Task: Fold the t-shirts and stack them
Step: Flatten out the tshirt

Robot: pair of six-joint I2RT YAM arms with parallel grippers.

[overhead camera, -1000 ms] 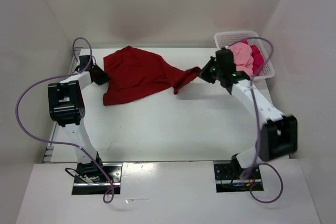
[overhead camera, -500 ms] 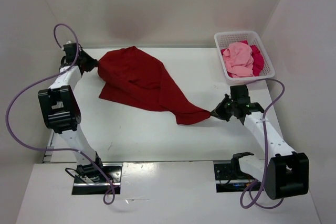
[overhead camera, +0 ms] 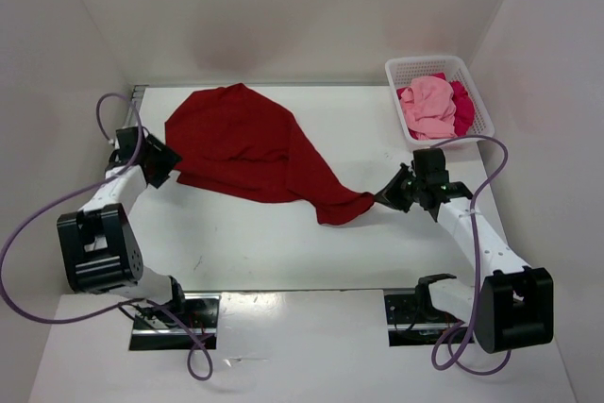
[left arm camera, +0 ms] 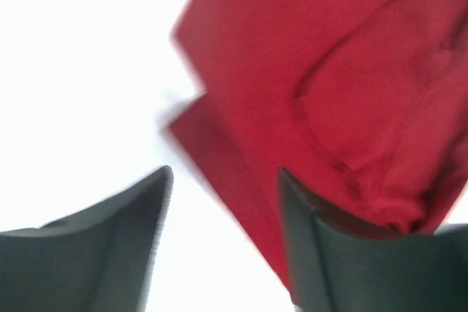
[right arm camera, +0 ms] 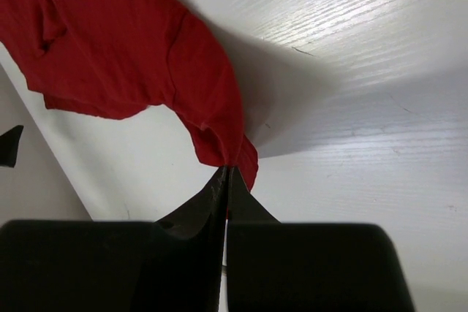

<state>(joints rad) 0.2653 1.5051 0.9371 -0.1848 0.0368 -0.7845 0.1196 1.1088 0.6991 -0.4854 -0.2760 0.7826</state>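
Red shirt lies crumpled on the tabletop. Right tool pinches its trailing corner, likely to pull it flat. Left tool gapes empty beside the left edge, ready to regrip. Pink shirt and magenta shirt wait in the basket.

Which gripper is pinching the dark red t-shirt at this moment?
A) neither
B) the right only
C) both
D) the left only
B: the right gripper is shut on a corner of the dark red t-shirt, while the left gripper stands open at the shirt's edge, clamping nothing.
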